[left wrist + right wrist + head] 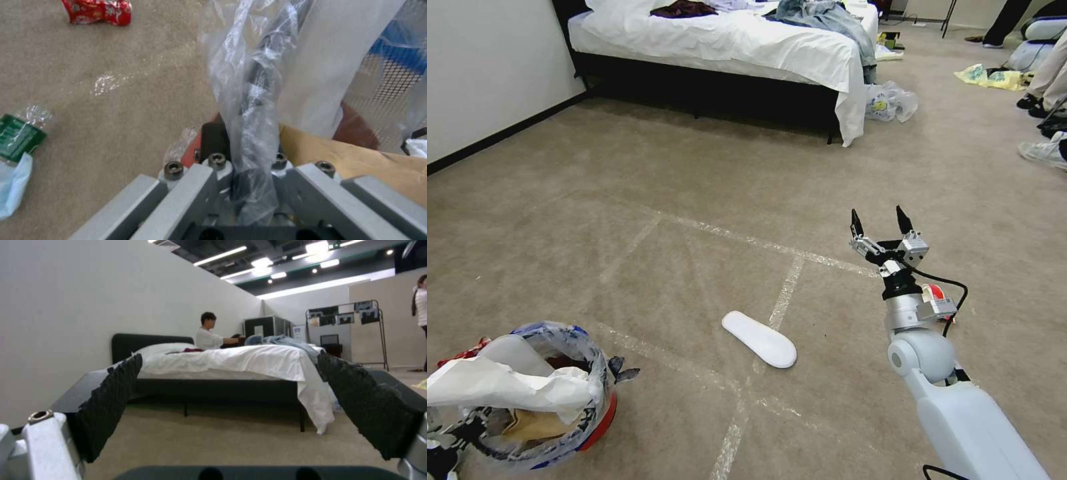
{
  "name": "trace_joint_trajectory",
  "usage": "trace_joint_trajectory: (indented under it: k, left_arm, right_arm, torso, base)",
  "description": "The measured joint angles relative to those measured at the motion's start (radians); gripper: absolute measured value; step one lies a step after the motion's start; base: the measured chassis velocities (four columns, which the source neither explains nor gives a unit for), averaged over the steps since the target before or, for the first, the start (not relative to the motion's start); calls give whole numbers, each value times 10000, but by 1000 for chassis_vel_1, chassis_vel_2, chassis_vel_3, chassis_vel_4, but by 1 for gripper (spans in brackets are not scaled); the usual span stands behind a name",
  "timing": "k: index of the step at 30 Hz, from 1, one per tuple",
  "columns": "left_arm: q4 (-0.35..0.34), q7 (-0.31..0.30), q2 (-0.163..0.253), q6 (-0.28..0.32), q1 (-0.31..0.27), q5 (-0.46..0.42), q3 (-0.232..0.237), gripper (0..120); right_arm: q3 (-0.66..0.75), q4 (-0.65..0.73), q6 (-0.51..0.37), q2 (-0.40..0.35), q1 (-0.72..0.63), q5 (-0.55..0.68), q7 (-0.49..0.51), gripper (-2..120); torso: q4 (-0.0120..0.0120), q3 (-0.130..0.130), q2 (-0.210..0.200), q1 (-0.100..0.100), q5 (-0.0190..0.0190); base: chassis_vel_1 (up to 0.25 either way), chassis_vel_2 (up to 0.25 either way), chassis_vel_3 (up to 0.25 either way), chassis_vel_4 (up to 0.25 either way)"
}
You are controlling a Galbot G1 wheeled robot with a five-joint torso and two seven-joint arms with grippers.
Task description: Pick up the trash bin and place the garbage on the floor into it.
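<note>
The trash bin [602, 419], red with a crinkled clear liner, is at my lower left, holding white paper and a brown paper bag [356, 156]. My left gripper [249, 110] is shut on its rim and liner. Garbage lies on the floor: a white slipper [759, 339] on the taped carpet ahead, and in the left wrist view a crushed red can [95, 11] and a green-labelled bottle [18, 133]. To the right of the slipper and above the carpet, my right gripper [880, 223] is open and points toward the bed, its black pads [109, 400] wide apart with nothing between them.
A bed [727, 40] with white sheets and clothes stands at the back by the wall. A knotted plastic bag [890, 100] sits at its foot and a yellow bag [990, 77] farther right. People's shoes [1044, 152] are at the right edge. Open carpet lies between.
</note>
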Motion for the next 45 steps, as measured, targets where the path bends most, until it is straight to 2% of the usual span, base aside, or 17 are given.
trace_joint_trajectory:
  k: [11, 16, 18, 19, 21, 24, 25, 28, 29, 31, 32, 34, 35, 37, 38, 40, 45]
  left_arm:
    - [105, 0, 17, -1, -73, 0, 0, 1]
    - [93, -1, -2, 0, -48, 13, 2, 1]
    - [60, 0, -45, -1, -71, 27, 24, 1]
    - [60, 0, -45, -1, -71, 27, 24, 1]
    - [43, 0, -68, 0, -75, 45, 35, 1]
    - [-54, -1, -131, 0, -66, 60, 40, 1]
    - [-54, -1, -131, 0, -66, 60, 40, 1]
    - [-127, -2, -167, -2, -59, 69, 30, 1]
    - [-127, -2, -167, -2, -59, 69, 30, 1]
    - [-168, -9, -204, -3, -68, 79, 27, 1]
    - [-168, -9, -204, -3, -68, 79, 27, 1]
    - [-175, -11, -242, -4, -62, 111, 29, 1]
    - [-175, -11, -242, -4, -62, 111, 29, 1]
    - [-194, -10, -278, -13, -37, 144, 36, 1]
    - [-194, -10, -278, -13, -37, 144, 36, 1]
    - [-209, -5, -311, -30, -24, 174, 41, 1]
    - [-239, 4, -359, -41, -7, 215, 44, 1]
  right_arm:
    - [-197, -138, 168, -14, 132, -91, -142, 100]
    - [-788, -168, -340, -445, 407, -55, 165, 100]
    - [-1401, -74, -1295, -820, 577, 196, 729, 100]
    - [-1401, -74, -1295, -820, 577, 196, 729, 100]
    - [-1704, -7, -1910, -1021, 640, 397, 1018, 100]
    - [-2688, 372, -4630, -1610, 715, 1012, 2046, 100]
    - [-2688, 372, -4630, -1610, 715, 1012, 2046, 100]
    - [-3782, 546, -6808, -1982, 914, 1237, 2947, 100]
    - [-3782, 546, -6808, -1982, 914, 1237, 2947, 100]
    - [-4508, 685, -8193, -2125, 1094, 1369, 3321, 100]
    - [-4508, 685, -8193, -2125, 1094, 1369, 3321, 100]
    - [-5303, 795, -9405, -2248, 1320, 1442, 3461, 100]
    - [-5303, 795, -9405, -2248, 1320, 1442, 3461, 100]
    - [-6052, 797, -10301, -2347, 1596, 1420, 3399, 100]
    - [-6052, 797, -10301, -2347, 1596, 1420, 3399, 100]
    - [-6677, 658, -10953, -2394, 1946, 1373, 3228, 100]
    - [-7636, 223, -11372, -2398, 2608, 1081, 2989, 100]
  torso:
    - [0, 1, 1, 0, 0]
    - [1, 0, 0, 0, 0]
    - [1, 0, 0, 0, 1]
    - [1, 0, 0, 0, 1]
    - [1, 0, 0, 0, 1]
    - [0, 0, 0, 0, 1]
    - [0, 0, 0, 0, 1]
    - [-1, 1, 0, 0, 0]
    - [-1, 1, 0, 0, 0]
    - [0, 0, 0, 0, 1]
    - [0, 0, 0, 0, 1]
    - [0, 0, 0, 0, 0]
    - [0, 0, 0, 0, 0]
    - [2, 0, 0, 0, 0]
    - [2, 0, 0, 0, 0]
    - [-1, 0, 0, 0, -1]
    - [2, 0, 1, 0, 0]
  base:
    - [-32, 39, 30, -35]
    - [0, 0, 0, 0]
    - [0, 0, 0, 0]
    - [0, 0, 0, 0]
    - [0, 0, 0, 0]
    - [0, 0, 0, 0]
    - [0, 0, 0, 0]
    - [0, 0, 0, 0]
    - [0, 0, 0, 0]
    - [0, 0, 0, 0]
    - [0, 0, 0, 0]
    - [0, 0, 0, 0]
    - [0, 0, 0, 0]
    - [0, 0, 0, 0]
    - [0, 0, 0, 0]
    - [0, 0, 0, 0]
    - [0, 0, 0, 0]
